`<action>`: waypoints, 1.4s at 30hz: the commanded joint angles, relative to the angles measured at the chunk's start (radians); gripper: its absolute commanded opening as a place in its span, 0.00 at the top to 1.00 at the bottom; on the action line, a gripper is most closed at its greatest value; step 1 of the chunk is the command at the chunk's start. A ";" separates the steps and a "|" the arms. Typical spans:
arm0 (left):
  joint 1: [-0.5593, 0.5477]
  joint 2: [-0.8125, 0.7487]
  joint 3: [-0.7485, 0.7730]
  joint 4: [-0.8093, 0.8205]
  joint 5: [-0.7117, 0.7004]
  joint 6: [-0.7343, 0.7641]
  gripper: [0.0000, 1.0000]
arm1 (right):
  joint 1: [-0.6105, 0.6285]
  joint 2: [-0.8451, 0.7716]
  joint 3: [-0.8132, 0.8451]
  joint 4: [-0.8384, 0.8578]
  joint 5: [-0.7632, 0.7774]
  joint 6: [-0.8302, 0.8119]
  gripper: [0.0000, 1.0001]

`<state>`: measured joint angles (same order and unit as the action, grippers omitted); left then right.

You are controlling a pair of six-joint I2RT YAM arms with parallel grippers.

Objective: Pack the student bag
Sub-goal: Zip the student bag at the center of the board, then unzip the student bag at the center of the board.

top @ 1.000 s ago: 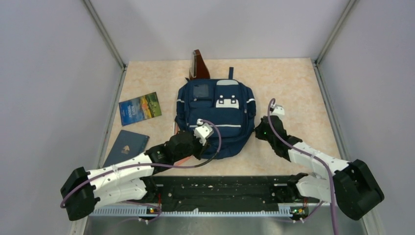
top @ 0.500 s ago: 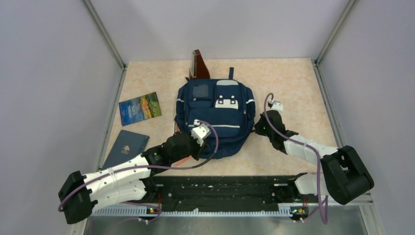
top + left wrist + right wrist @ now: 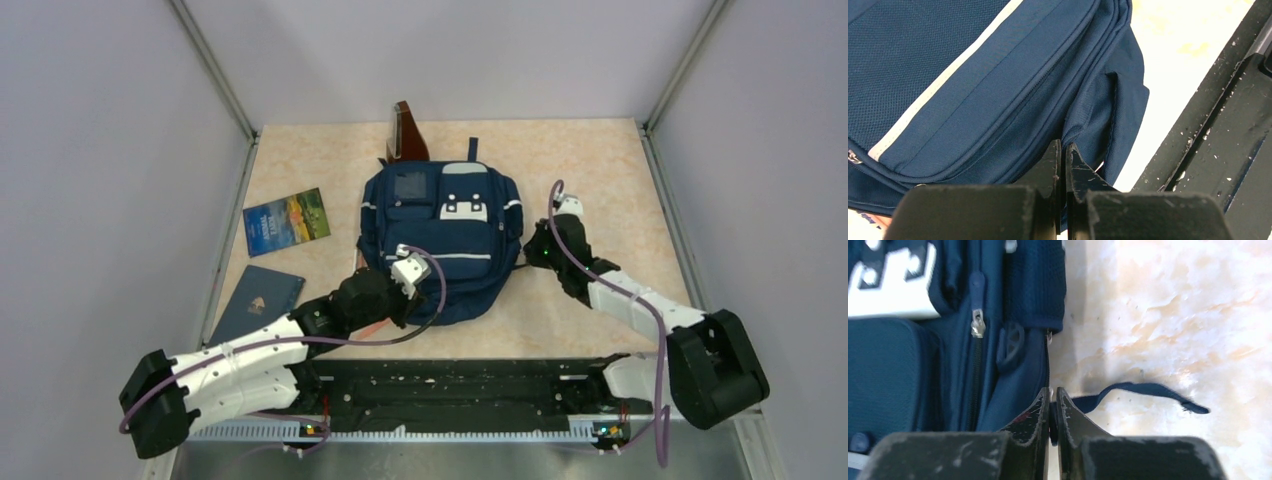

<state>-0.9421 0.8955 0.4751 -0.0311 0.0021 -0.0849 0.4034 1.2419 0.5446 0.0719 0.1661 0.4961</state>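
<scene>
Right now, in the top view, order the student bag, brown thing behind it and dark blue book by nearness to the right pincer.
1. student bag, at the right pincer.
2. brown thing, back centre.
3. dark blue book, near left.

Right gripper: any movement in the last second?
Yes, slightly. In the top view the right gripper has crept away from the arm bases, along the right side of the student bag, which has stayed put.
</scene>
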 commanded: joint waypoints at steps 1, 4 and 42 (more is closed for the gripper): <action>0.011 0.032 0.037 -0.012 0.052 -0.034 0.99 | -0.054 -0.134 0.075 -0.067 0.067 -0.055 0.81; 0.011 0.076 0.090 -0.030 0.090 -0.044 0.73 | -0.054 -0.209 0.077 -0.136 0.015 -0.062 0.49; 0.360 0.188 0.472 -0.541 0.064 -0.022 0.14 | -0.044 0.494 0.542 -0.161 -0.259 -0.184 0.56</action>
<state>-0.5827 1.0702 0.9569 -0.5808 0.0956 -0.1493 0.3550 1.7195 1.0332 -0.1074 -0.1040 0.3313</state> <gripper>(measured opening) 0.860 0.446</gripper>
